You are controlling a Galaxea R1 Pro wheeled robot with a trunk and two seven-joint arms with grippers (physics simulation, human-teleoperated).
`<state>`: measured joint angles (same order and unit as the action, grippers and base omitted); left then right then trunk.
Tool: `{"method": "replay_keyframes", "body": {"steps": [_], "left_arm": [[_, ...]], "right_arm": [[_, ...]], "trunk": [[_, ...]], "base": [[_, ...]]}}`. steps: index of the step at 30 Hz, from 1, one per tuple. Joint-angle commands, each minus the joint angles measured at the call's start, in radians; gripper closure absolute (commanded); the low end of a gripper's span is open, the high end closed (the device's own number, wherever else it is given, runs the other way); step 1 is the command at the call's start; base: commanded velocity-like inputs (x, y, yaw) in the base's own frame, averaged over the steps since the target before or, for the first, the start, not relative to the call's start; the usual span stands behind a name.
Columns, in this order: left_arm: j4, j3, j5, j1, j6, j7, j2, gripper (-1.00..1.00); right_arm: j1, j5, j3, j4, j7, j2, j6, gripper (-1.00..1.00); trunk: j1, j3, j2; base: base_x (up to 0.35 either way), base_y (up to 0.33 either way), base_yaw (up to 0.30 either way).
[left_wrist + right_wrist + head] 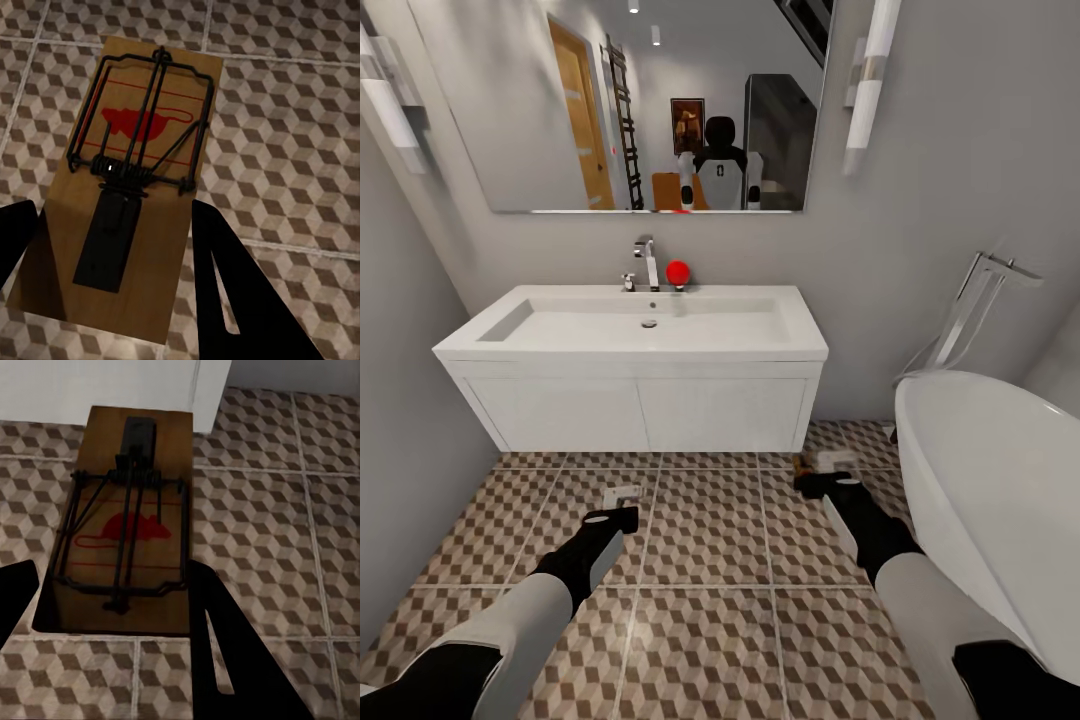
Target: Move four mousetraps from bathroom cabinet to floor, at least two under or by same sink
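Two mousetraps are in my grippers, low over the bathroom floor (710,560) in front of the white sink (630,345). My left gripper (615,517) (112,206) is shut on a mousetrap (127,202) (622,494), a brown board with a red mouse mark and a dark wire spring, gripped by its edges. By the sink unit's right corner, my right gripper (822,483) (112,570) is shut on another mousetrap (124,525) (832,460). Whether either board touches the tiles I cannot tell. The cabinet is in view.
A white bathtub (990,480) with a tall chrome tap (975,300) crowds the right side. A grey wall (400,420) closes the left. On the sink stand a faucet (648,262) and a red ball (678,272), under a mirror (660,100).
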<state>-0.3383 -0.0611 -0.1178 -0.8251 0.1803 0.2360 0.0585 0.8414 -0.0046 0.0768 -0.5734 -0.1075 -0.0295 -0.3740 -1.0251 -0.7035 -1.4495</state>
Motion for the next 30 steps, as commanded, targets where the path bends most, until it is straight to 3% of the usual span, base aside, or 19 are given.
{"method": "replay_keyframes", "body": {"steps": [1, 4, 5, 6, 8, 10, 13, 16, 19, 21, 22, 24, 27, 30], "left_arm": [[-0.004, -0.005, -0.007, 0.000, 0.007, 0.009, 0.000, 1.00], [-0.031, -0.001, -0.006, -0.002, 0.042, 0.012, 0.001, 1.00], [-0.084, 0.000, -0.006, -0.006, 0.134, 0.012, -0.001, 1.00], [-0.113, 0.001, -0.006, -0.009, 0.180, 0.011, -0.003, 1.00], [-0.259, 0.001, -0.005, -0.036, 0.401, 0.012, -0.010, 1.00], [-0.338, 0.001, -0.004, -0.072, 0.530, 0.012, -0.013, 1.00], [-0.354, 0.001, -0.004, -0.154, 0.623, 0.014, -0.021, 1.00], [-0.324, 0.001, -0.003, -0.198, 0.652, 0.015, -0.026, 1.00], [-0.226, 0.001, -0.005, -0.212, 0.616, 0.014, -0.025, 1.00], [-0.139, 0.001, -0.006, -0.216, 0.518, 0.011, -0.021, 1.00], [-0.068, -0.001, -0.006, -0.217, 0.387, 0.010, -0.008, 1.00], [-0.021, -0.003, -0.006, -0.218, 0.284, 0.009, 0.004, 1.00], [0.016, -0.006, -0.005, -0.219, 0.208, 0.008, 0.012, 1.00], [0.028, -0.007, -0.005, -0.219, 0.181, 0.007, 0.015, 1.00]], "right_arm": [[0.001, 0.000, 0.005, 0.010, 0.001, 0.001, 0.003, 1.00], [0.001, 0.000, 0.005, 0.026, 0.010, -0.001, 0.015, 1.00], [0.001, 0.001, 0.006, 0.029, 0.012, -0.002, 0.017, 1.00], [0.001, 0.001, 0.006, 0.029, 0.012, -0.002, 0.018, 1.00], [0.001, 0.000, 0.006, 0.031, 0.013, -0.003, 0.019, 1.00], [0.001, 0.000, 0.006, 0.031, 0.014, -0.004, 0.019, 1.00], [0.001, 0.000, 0.007, 0.032, 0.014, -0.004, 0.019, 1.00], [0.001, 0.000, 0.007, 0.032, 0.014, -0.005, 0.020, 1.00], [0.001, 0.000, 0.007, 0.032, 0.014, -0.006, 0.020, 1.00], [0.001, 0.000, 0.006, 0.032, 0.014, -0.006, 0.020, 1.00], [0.001, 0.000, 0.007, 0.032, 0.014, -0.005, 0.020, 1.00], [0.001, 0.000, 0.006, 0.032, 0.014, -0.005, 0.021, 1.00], [0.001, 0.001, 0.006, 0.031, 0.015, -0.004, 0.021, 1.00], [0.001, 0.001, 0.006, 0.031, 0.015, -0.004, 0.021, 1.00]], "trunk": [[0.000, -0.001, 0.000], [0.000, -0.001, 0.000], [0.000, -0.001, 0.000], [0.000, -0.001, 0.000], [0.000, -0.001, 0.000], [0.000, -0.001, 0.000], [0.000, -0.001, 0.000], [0.000, -0.001, 0.000], [0.000, -0.001, 0.000], [0.000, -0.001, 0.000], [0.000, -0.001, 0.000], [0.000, -0.001, 0.000], [0.000, -0.001, 0.000], [0.000, -0.001, 0.000]], "base": [[0.000, 0.000, 0.000], [0.000, 0.000, 0.000], [0.000, 0.000, 0.000], [0.000, 0.000, 0.000], [0.000, 0.000, 0.000], [0.000, 0.000, 0.000], [0.000, 0.000, 0.000], [0.000, 0.000, 0.000], [0.000, 0.000, 0.000], [0.000, 0.000, 0.000], [0.000, 0.000, 0.000], [0.000, 0.000, 0.000], [0.000, 0.000, 0.000], [0.000, 0.000, 0.000]]}}
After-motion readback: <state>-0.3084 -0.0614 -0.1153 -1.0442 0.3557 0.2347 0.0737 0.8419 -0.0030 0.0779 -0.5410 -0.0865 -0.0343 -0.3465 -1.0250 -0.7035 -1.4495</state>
